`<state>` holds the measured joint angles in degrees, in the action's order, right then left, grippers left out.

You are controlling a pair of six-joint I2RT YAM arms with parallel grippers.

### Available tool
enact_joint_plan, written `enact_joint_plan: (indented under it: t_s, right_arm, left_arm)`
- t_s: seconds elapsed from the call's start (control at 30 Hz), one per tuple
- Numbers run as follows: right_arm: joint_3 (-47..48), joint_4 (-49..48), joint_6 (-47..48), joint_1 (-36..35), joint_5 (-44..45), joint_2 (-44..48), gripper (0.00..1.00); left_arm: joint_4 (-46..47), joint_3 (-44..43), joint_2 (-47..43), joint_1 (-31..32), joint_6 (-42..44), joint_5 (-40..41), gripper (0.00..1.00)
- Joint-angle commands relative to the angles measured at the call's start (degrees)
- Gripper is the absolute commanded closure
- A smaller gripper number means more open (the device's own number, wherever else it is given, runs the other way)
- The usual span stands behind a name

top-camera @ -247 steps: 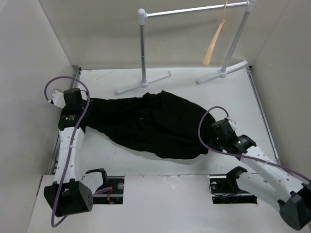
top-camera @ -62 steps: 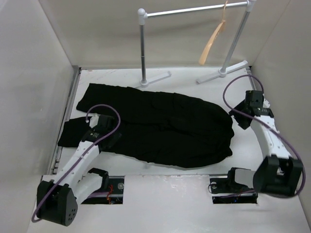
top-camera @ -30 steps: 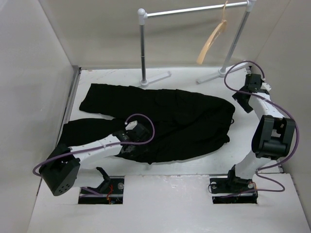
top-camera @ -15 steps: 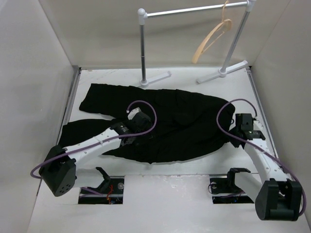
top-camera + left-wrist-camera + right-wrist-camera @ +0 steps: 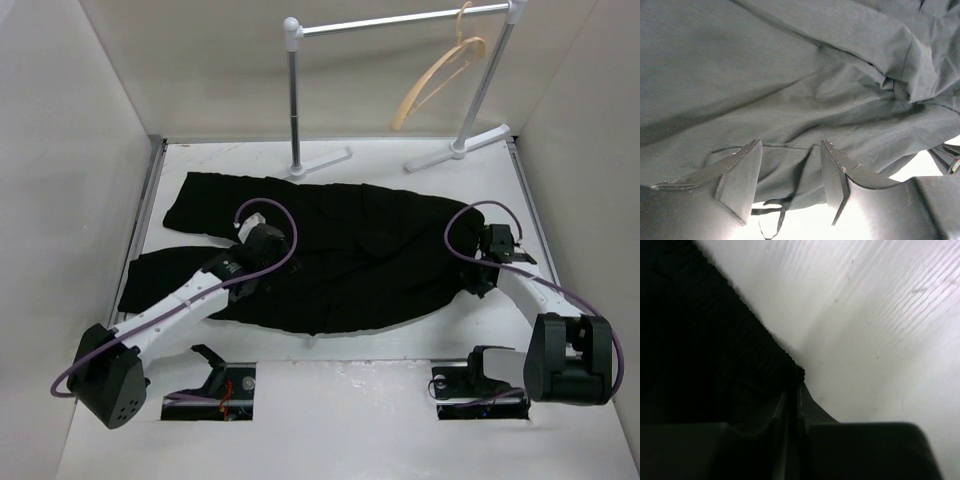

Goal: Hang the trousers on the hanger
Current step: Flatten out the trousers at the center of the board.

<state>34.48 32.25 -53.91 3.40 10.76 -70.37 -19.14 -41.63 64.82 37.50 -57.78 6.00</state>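
The black trousers [image 5: 330, 255] lie spread flat across the table. The tan wooden hanger [image 5: 438, 72] hangs tilted from the rail at the back right. My left gripper [image 5: 266, 254] is open just above the trousers' middle left. In the left wrist view its fingers [image 5: 742, 175] stand apart over grey-looking cloth [image 5: 790, 75], with a thin drawstring [image 5: 771, 206] below them. My right gripper [image 5: 478, 272] is at the trousers' right edge. In the right wrist view it [image 5: 796, 405] is shut on the knitted edge of the trousers [image 5: 715, 350].
The white-and-grey rail stand [image 5: 295, 95] stands at the back, its feet [image 5: 455, 152] on the table close behind the trousers. Walls close in the left, right and back. Bare white table [image 5: 880, 330] lies to the right of the trousers.
My right gripper has come down onto the trousers' right edge and shut on it. My left gripper has shifted a little left and back. The hanger has swung further up and left.
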Motion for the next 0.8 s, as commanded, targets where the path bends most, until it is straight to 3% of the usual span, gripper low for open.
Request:
enact_joint_plan:
  t_s: [0.0,0.23,0.33,0.37,0.43,0.53,0.57,0.63,0.77]
  right_arm:
    - [1.21,-1.76,-2.86,3.84,1.36,3.02,0.90]
    - [2.35,9.23,-1.02,18.59,9.36,16.04,0.96]
    - [2.17,9.59,-1.02,26.33,5.87,18.16,0.93]
    - [2.08,8.98,-1.46,27.92,4.89,17.99,0.88]
    - [3.48,8.88,-2.60,26.80,5.40,17.20,0.72]
    - [6.21,9.58,-2.87,19.35,9.35,18.07,0.38]
    - [7.08,9.93,-2.43,16.97,10.49,18.86,0.32]
    - [8.14,10.90,-1.82,13.27,12.43,20.27,0.26]
    - [8.68,11.69,0.64,5.72,13.14,23.60,0.27]
  left_arm:
    - [-0.90,1.63,-3.55,-3.08,1.00,0.42,0.53]
    - [-2.66,0.07,-5.76,-13.27,0.74,1.73,0.53]
    - [-5.02,-2.83,-5.05,-16.87,1.18,3.13,0.53]
    - [-5.82,-3.72,-4.96,-18.02,1.26,3.84,0.53]
    - [-6.53,-5.21,-4.70,-20.39,1.61,5.16,0.53]
    - [-6.79,-7.15,-3.39,-24.26,2.05,6.65,0.51]
    - [-6.79,-7.67,-2.69,-25.49,2.14,6.74,0.50]
    - [-7.14,-8.47,-1.63,-27.34,2.14,6.04,0.50]
    - [-11.08,-7.69,-3.81,-28.75,2.23,6.21,0.53]
